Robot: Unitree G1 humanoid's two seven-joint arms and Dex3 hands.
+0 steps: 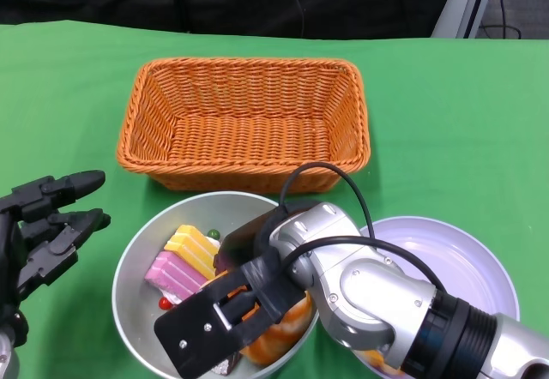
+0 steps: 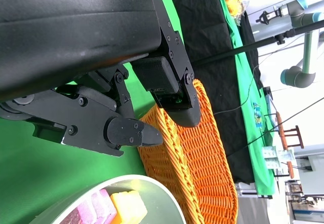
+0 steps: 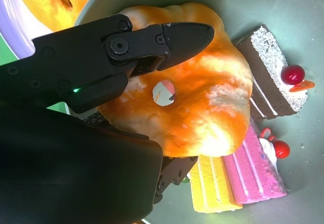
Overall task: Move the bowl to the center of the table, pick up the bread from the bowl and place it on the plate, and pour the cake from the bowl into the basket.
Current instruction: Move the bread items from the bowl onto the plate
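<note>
We took the bowl (image 1: pixel 137 263) as our landmark; it sat near the table's (image 1: pixel 446 105) front edge. Behind it, almost touching its far rim: the orange wicker basket (image 1: pixel 244 122). To its right, rims just beside each other: the pale plate (image 1: pixel 467 250). Inside the bowl: a ring-shaped bread (image 3: pixel 202 97), glossy orange, which we judged light, soft and springy; best taken across the ring's body, not by its small hole. Beside it lay cake slices: pink (image 3: pixel 253 171), yellow (image 3: pixel 210 183), and a dark one (image 3: pixel 271 74) with a red cherry. We judged these light, loose and likely to slide out readily when the bowl is tipped. The right hand (image 1: pixel 227 310) reached into the bowl, fingers (image 3: pixel 167 39) still open over the bread. The left hand (image 1: pixel 47 220) hovered left of the bowl, fingers spread, holding nothing
</note>
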